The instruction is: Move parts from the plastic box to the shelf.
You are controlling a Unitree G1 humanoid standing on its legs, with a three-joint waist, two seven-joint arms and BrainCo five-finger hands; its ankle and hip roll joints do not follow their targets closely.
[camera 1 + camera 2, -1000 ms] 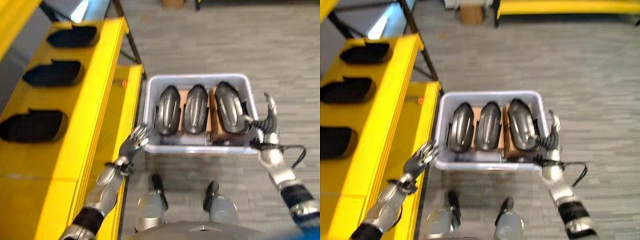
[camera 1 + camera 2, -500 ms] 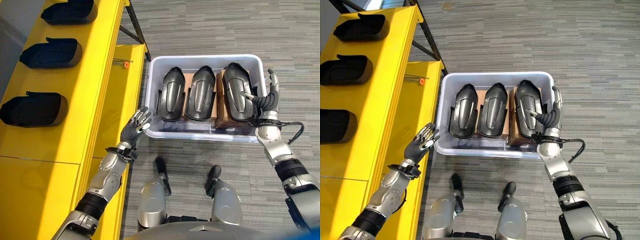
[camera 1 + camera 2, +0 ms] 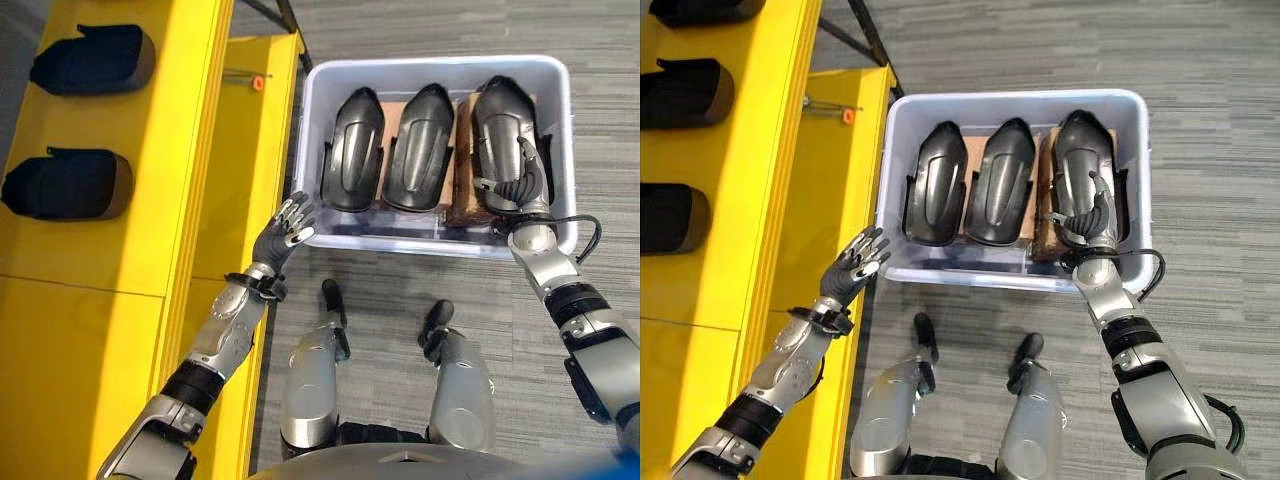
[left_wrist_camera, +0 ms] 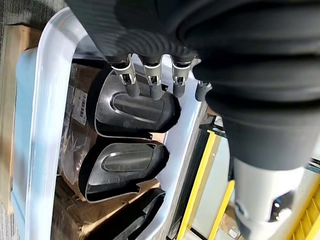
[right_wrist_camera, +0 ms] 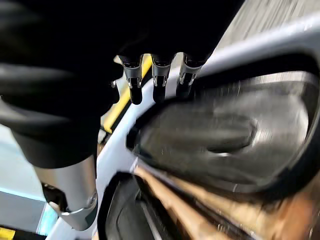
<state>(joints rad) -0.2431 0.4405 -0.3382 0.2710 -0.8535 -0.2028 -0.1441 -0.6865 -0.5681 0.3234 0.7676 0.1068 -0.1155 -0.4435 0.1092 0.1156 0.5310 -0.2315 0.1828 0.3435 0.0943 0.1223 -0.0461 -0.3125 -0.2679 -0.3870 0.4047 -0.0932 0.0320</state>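
Note:
A pale plastic box (image 3: 306, 130) stands on the floor with three dark grey moulded parts side by side: left (image 3: 352, 150), middle (image 3: 420, 148) and right (image 3: 500, 125). My right hand (image 3: 517, 188) lies over the near end of the right part, fingers relaxed and thumb spread, gripping nothing. The right wrist view shows its fingers (image 5: 156, 80) just above that part (image 5: 225, 140). My left hand (image 3: 284, 226) is open with straight fingers beside the box's near left corner. The yellow shelf (image 3: 190, 120) runs along the left.
Three black parts (image 3: 90, 60) (image 3: 70, 185) sit in the shelf's top level. A thin tool with an orange tip (image 3: 246, 77) lies on the lower yellow level. Brown cardboard (image 3: 462, 200) lines the box under the parts. Grey carpet surrounds the box.
The camera has shifted, so the whole scene sits higher. My right hand has come off the box's right rim and in over the right part. The left hand stays by the corner.

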